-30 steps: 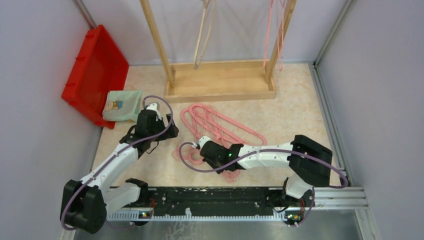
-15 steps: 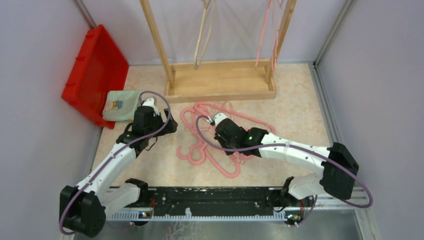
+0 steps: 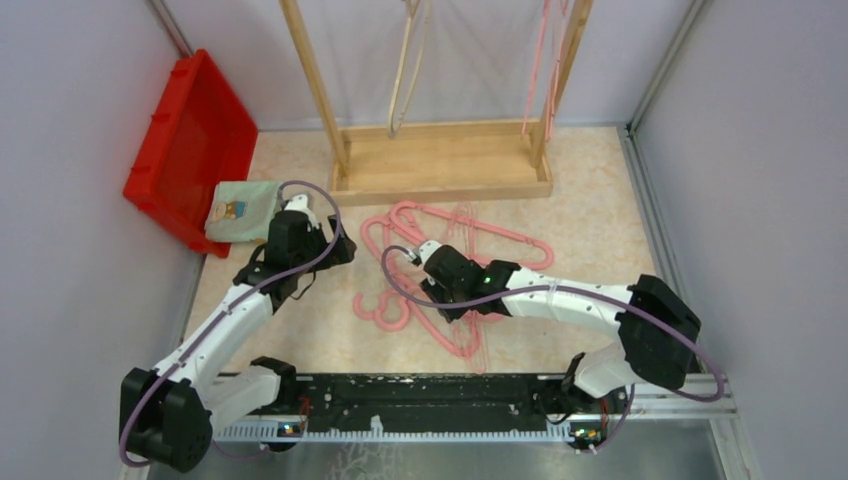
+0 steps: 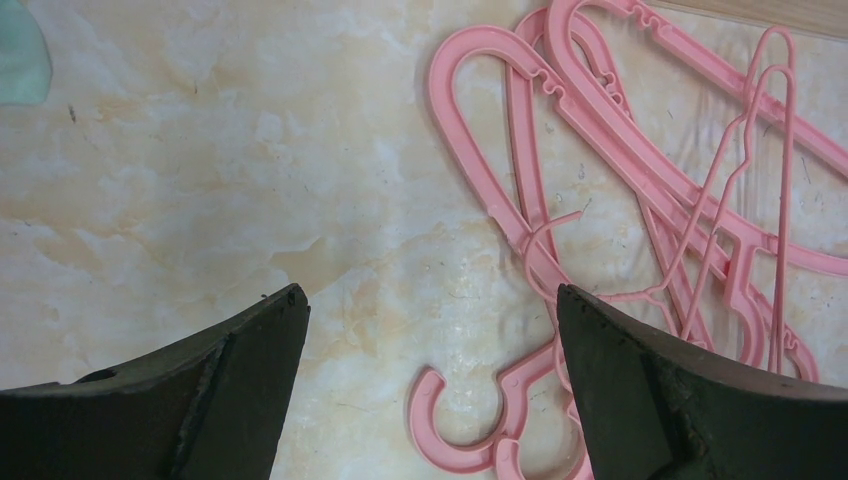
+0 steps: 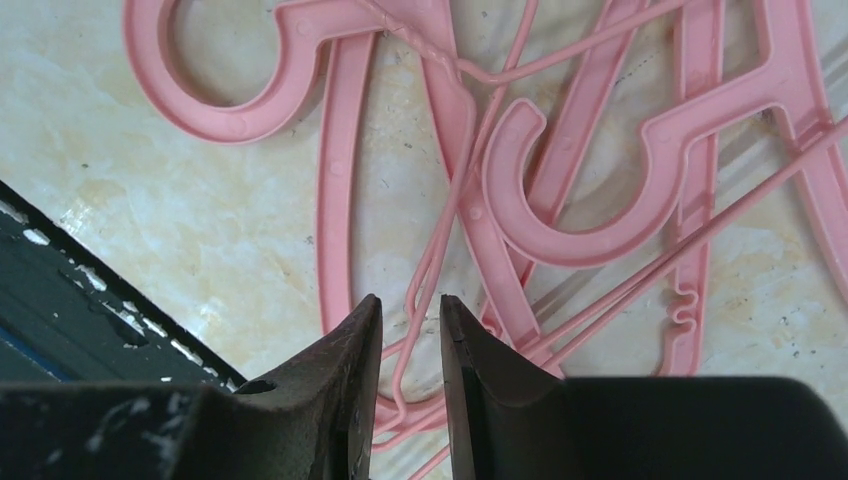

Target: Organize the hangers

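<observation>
A tangle of pink hangers (image 3: 500, 236), thick and thin, lies on the marble floor in front of the wooden rack (image 3: 440, 185). A beige hanger (image 3: 405, 75) and thin pink hangers (image 3: 545, 60) hang on the rack. My right gripper (image 3: 452, 300) is low over the pile. In the right wrist view its jaws (image 5: 410, 300) stand a narrow gap apart, with a thin pink wire hanger (image 5: 440, 240) running between them, not pinched. My left gripper (image 3: 322, 265) is wide open and empty (image 4: 430, 292), left of the pile, above a thick hanger hook (image 4: 450, 440).
A red bin (image 3: 190, 130) leans against the left wall, with a green cloth (image 3: 245, 210) at its foot. The black rail (image 3: 430, 400) runs along the near edge. Grey walls close in both sides.
My right arm rose over the pile toward the rack, then drew back a little toward the near edge. The hangers shifted and spread with it. The left arm barely moved.
</observation>
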`<action>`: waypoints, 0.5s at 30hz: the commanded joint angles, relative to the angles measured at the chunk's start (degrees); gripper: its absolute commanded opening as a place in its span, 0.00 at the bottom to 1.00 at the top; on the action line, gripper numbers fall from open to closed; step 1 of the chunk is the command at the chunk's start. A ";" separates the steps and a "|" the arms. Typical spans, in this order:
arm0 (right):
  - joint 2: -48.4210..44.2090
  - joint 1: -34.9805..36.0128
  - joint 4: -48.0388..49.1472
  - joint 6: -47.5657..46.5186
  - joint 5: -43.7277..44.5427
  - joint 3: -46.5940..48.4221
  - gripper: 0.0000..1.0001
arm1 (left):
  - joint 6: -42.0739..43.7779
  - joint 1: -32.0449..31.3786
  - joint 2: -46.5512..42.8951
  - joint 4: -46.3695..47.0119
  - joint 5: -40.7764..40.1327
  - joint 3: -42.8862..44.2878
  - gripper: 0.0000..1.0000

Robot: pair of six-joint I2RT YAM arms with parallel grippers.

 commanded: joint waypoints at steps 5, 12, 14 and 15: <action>6.37 0.21 5.88 0.43 1.07 0.77 0.29 | -0.90 -0.06 1.06 2.09 0.87 -0.84 0.99; 8.99 -0.19 7.38 0.53 3.77 0.58 0.26 | 0.78 -0.11 1.90 1.63 0.59 0.01 0.99; 9.03 -0.49 7.34 0.39 3.30 0.55 0.25 | 0.64 -0.05 2.01 1.61 0.65 -0.07 0.99; 8.98 -0.55 7.43 0.31 3.22 0.43 0.24 | 0.55 -0.08 2.05 1.68 0.74 -0.21 0.99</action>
